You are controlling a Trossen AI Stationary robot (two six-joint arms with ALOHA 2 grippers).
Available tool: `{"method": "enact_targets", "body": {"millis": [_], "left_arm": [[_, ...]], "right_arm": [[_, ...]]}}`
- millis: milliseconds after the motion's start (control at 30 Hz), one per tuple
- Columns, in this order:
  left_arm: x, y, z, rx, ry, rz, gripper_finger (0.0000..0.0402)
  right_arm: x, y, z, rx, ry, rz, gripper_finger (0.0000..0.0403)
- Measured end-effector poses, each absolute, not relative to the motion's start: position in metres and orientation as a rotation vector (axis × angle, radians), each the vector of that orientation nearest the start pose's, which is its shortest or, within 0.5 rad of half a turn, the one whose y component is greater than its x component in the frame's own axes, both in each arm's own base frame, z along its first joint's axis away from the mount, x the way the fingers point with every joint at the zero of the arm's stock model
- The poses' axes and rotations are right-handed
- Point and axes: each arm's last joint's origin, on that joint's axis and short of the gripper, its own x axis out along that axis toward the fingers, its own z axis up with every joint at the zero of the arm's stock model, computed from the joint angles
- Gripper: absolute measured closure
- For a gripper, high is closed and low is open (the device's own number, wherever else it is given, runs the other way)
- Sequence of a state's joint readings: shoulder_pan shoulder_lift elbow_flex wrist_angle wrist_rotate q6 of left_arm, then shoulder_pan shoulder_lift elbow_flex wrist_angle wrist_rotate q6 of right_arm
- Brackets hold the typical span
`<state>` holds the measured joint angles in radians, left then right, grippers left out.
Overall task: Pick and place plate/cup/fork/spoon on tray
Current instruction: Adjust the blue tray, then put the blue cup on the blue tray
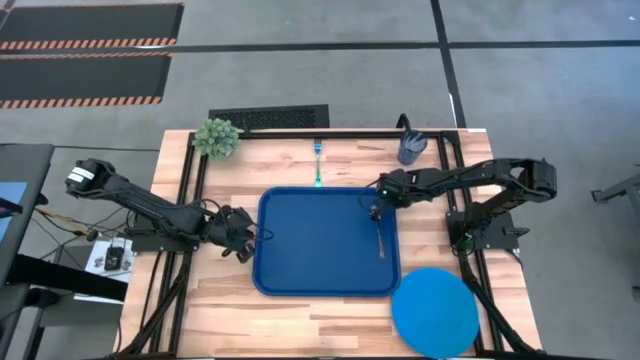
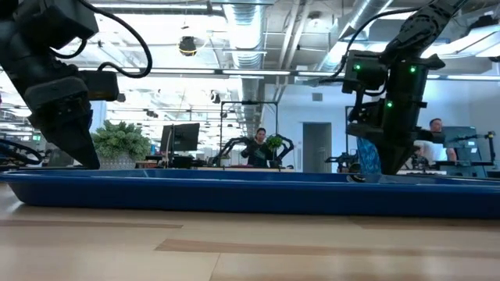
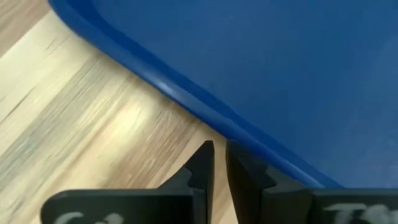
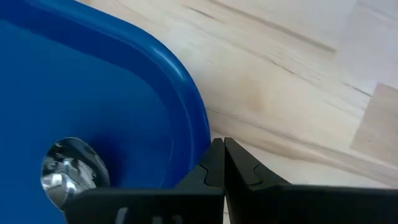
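Hovering at the tray's edges, both arms' fingers are nearly closed, empty.

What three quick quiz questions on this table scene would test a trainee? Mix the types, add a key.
1. True or false: the spoon lies inside the tray.
2. Which item sits at the table's front right corner, off the tray? A) cup B) plate C) fork
3. Fill in: the left gripper sits beside the tray's ____ edge.

Key
1. True; its shiny bowl is under the right gripper.
2. B; the plate rests there. The cup and fork are at the far side.
3. Left; its fingers are shut, on the wood.
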<state>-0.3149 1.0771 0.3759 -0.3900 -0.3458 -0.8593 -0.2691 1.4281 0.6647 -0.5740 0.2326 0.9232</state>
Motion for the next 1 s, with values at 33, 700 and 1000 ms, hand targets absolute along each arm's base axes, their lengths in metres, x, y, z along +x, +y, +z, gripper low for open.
{"method": "enact_targets", "body": {"millis": [33, 700, 1000], "left_arm": [[0.160, -0.042, 0.140, -0.429, 0.927, 0.455, 0.0374], [0.153, -0.039, 0.137, -0.390, 0.993, 0.486, 0.0374], [0.142, -0.035, 0.151, -0.382, 0.937, 0.469, 0.0374]], "right_arm": [[0.214, -0.066, 0.146, 0.784, 1.044, -1.008, 0.0390], [0.216, -0.071, 0.203, 0.539, 0.958, -0.921, 0.0379], [0.207, -0.092, 0.248, 0.303, 1.036, -0.996, 0.0285]]}}
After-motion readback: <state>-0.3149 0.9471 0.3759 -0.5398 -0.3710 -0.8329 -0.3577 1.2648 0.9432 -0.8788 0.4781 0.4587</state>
